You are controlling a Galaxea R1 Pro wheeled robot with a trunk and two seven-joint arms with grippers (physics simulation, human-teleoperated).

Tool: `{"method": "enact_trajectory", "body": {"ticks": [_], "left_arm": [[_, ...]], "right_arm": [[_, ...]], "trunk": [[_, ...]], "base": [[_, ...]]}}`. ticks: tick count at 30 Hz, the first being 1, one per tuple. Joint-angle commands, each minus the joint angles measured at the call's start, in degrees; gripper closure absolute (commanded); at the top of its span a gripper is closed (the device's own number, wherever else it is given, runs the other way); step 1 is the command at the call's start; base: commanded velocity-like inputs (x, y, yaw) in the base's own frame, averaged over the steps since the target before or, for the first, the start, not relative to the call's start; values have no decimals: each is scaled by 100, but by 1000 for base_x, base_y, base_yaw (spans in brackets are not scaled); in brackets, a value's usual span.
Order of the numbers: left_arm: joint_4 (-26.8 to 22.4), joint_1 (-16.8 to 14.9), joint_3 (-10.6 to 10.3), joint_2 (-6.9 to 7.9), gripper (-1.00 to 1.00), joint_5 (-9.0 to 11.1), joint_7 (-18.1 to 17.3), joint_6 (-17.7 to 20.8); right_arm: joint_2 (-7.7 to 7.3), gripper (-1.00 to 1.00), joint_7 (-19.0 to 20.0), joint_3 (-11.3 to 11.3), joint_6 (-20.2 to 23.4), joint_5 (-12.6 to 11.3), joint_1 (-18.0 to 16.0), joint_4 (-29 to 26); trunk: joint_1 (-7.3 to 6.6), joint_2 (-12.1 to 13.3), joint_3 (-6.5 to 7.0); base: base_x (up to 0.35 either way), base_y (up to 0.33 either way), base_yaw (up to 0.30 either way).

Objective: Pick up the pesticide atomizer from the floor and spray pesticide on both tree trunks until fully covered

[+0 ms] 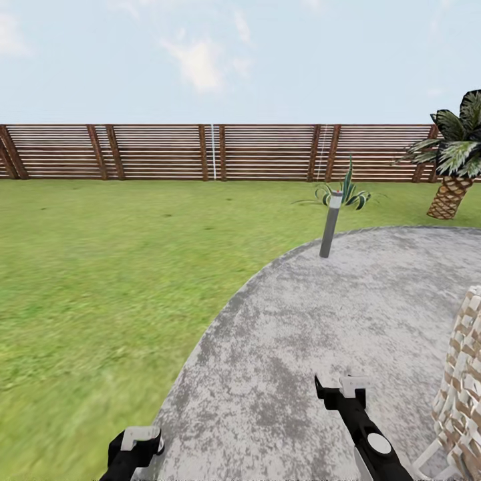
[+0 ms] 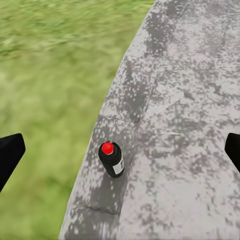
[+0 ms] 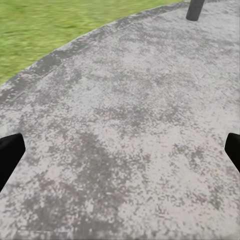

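Note:
The pesticide atomizer (image 2: 111, 159), a small black bottle with a red top and a white label, stands on the grey paving close to its curved edge by the grass. It lies below the wide gap of my left gripper (image 2: 121, 150), which is open, with its dark fingertips (image 2: 11, 150) at the picture's sides. In the head view the left gripper (image 1: 137, 442) sits low at the paving's edge. My right gripper (image 1: 337, 387) is open over bare paving. The garden lawn (image 1: 100, 267) stretches to a brown slat fence (image 1: 160, 152).
A grey bollard (image 1: 329, 230) stands at the far rim of the paved patch (image 1: 374, 300), with a spiky plant (image 1: 346, 194) behind it. A short palm (image 1: 454, 167) grows at the right. A woven wicker chair (image 1: 461, 381) is close on my right.

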Motion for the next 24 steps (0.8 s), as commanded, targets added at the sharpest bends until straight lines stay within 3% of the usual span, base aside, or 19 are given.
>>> {"method": "enact_trajectory", "body": {"ticks": [1, 2, 4, 7, 24], "left_arm": [[2, 3, 0, 2, -100, 0, 0, -34], [8, 5, 0, 2, -100, 0, 0, -74], [60, 25, 6, 4, -100, -5, 0, -527], [124, 33, 7, 4, -100, -1, 0, -759], [158, 19, 9, 5, -100, 0, -3, -830]], "right_arm": [[0, -100, 0, 0, 1, 0, 0, 3], [0, -100, 0, 0, 1, 0, 0, 4], [0, -100, 0, 0, 2, 0, 0, 7], [0, -100, 0, 0, 0, 0, 0, 8], [0, -100, 0, 0, -4, 0, 0, 9]], "trunk": [[23, -42, -18], [45, -82, -36], [89, -162, -72], [154, -282, -126], [528, -964, -431]], "base": [[0, 0, 0], [0, 0, 0], [0, 0, 0], [0, 0, 0], [0, 0, 0]]}}
